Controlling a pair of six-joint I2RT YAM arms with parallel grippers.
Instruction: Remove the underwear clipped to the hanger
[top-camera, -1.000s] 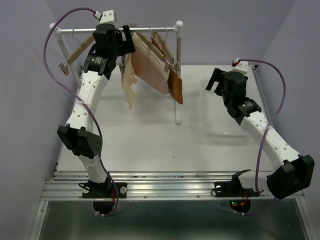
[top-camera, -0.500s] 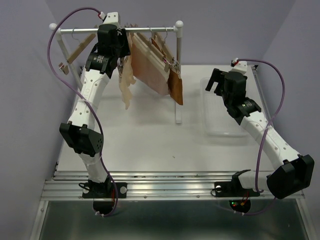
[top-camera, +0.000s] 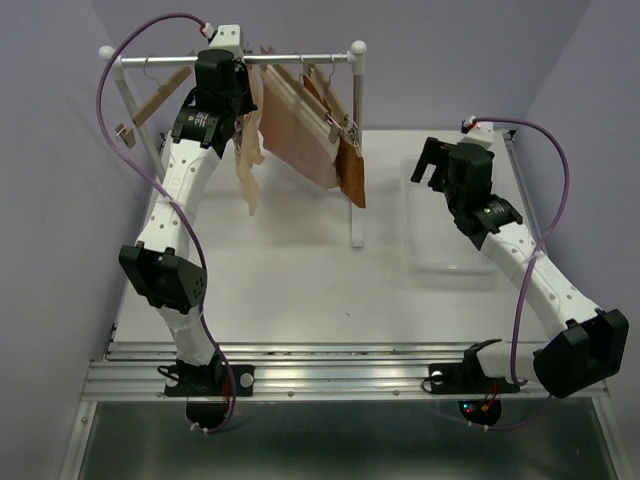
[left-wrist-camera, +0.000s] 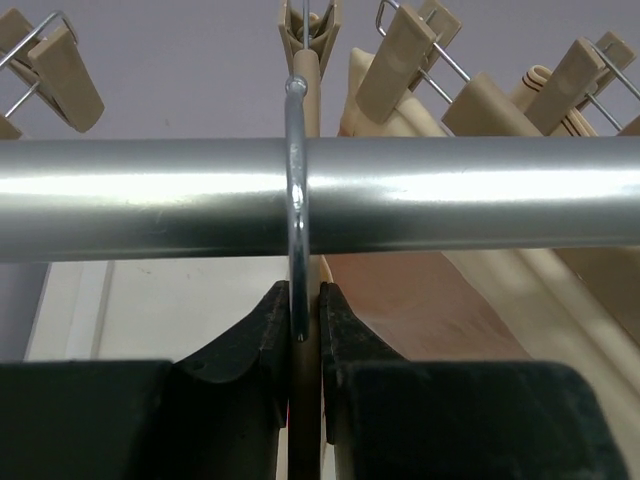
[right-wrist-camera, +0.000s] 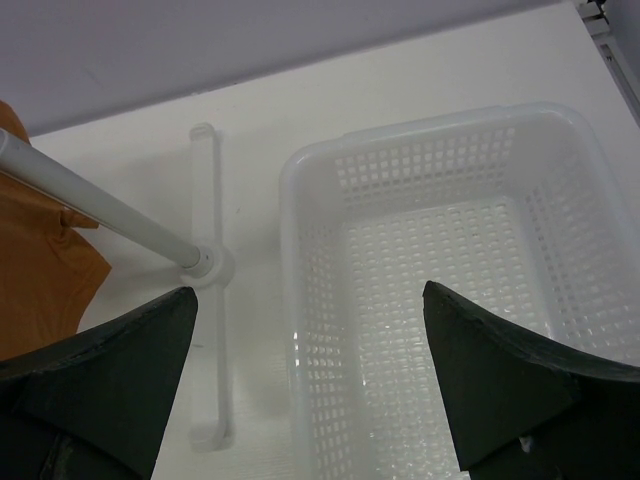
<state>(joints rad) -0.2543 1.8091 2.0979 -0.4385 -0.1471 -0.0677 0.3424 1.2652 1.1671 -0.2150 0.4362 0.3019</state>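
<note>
Purple walls (top-camera: 450, 40) frame the rail (top-camera: 300, 58), where the left gripper (left-wrist-camera: 305, 320) clamps a hanger's wooden body just below the hook (left-wrist-camera: 294, 150) beside the clipped underwear (top-camera: 300, 135), a hold that could slip or wrench the rail; the right gripper (right-wrist-camera: 310, 340) hovers agape over the basket (right-wrist-camera: 300, 170).

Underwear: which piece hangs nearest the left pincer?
The pale cream brief, leftmost, right beside the left pincer; the pink brief and rust brown brief hang further right.

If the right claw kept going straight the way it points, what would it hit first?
Most likely the white perforated basket: the open right gripper points down into it, roughly at one side wall. Depth is unclear.
</note>
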